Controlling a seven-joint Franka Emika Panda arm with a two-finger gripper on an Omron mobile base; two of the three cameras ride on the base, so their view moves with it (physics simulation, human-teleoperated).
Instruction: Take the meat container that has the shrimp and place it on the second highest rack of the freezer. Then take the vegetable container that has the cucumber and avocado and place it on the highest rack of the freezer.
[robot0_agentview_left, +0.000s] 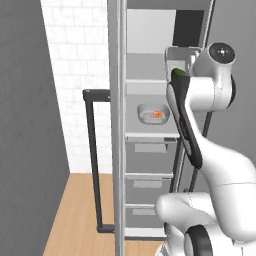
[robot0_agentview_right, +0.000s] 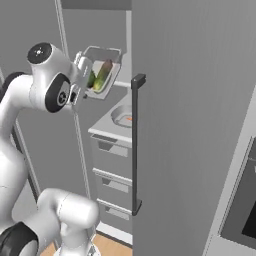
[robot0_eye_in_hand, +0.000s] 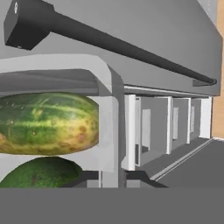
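Holding the vegetable container (robot0_agentview_right: 102, 71) up in front of the open freezer (robot0_agentview_left: 150, 60), the gripper (robot0_agentview_right: 84, 70) pinches the tub's near rim, fingers closed on the wall; in the hand view the finger tips (robot0_eye_in_hand: 83, 177) sit right at the tub's edge. The container is tilted steeply in the right base view, its open side facing out, with the cucumber (robot0_agentview_right: 103, 74) and the dark green avocado (robot0_agentview_right: 91, 80) inside. The hand view shows the cucumber (robot0_eye_in_hand: 46, 123) above the avocado (robot0_eye_in_hand: 41, 173), close to the lens. The tub hangs at about the level of the highest rack (robot0_agentview_left: 145, 82); cannot tell if it touches the shelf. Below, the meat container (robot0_agentview_left: 153, 114) lies flat on the second highest rack (robot0_agentview_left: 150, 134), the shrimp (robot0_agentview_left: 157, 115) inside it, above the grey drawers (robot0_agentview_left: 147, 155). The freezer door (robot0_agentview_right: 190, 125) stands open with its black bar handle (robot0_agentview_right: 135, 145) running down the edge.
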